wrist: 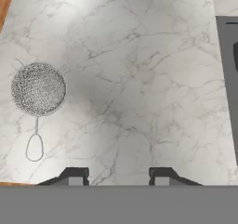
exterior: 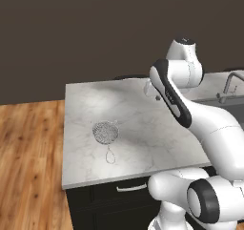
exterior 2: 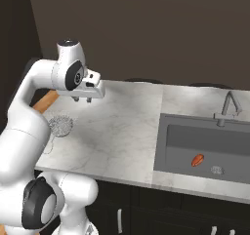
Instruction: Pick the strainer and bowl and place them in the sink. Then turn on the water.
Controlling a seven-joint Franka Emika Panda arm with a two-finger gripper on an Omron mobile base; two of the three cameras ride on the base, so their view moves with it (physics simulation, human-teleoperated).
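Hovering high over the marble counter: gripper, fingers standing spread with bare marble showing in the gap, pinching nothing, pointing straight down at the stone.

Stretching widest across both base views, white veined counter, bordered by wooden floor at 9 o'clock in the left base view and by dark cabinet fronts below.

Sitting sunk into the counter at 3 o'clock in the right base view, dark grey sink, with faucet rising behind it at about 2 o'clock. Lying inside the basin near the front, small orange-red object, just beside the round metal drain.

Resting on the counter well apart from the sink, strainer, mesh cup facing up, thin wire loop handle trailing toward 6 o'clock in the hand view. Lying at about 10 o'clock from the gripper there, untouched, near the counter's floor-side edge.
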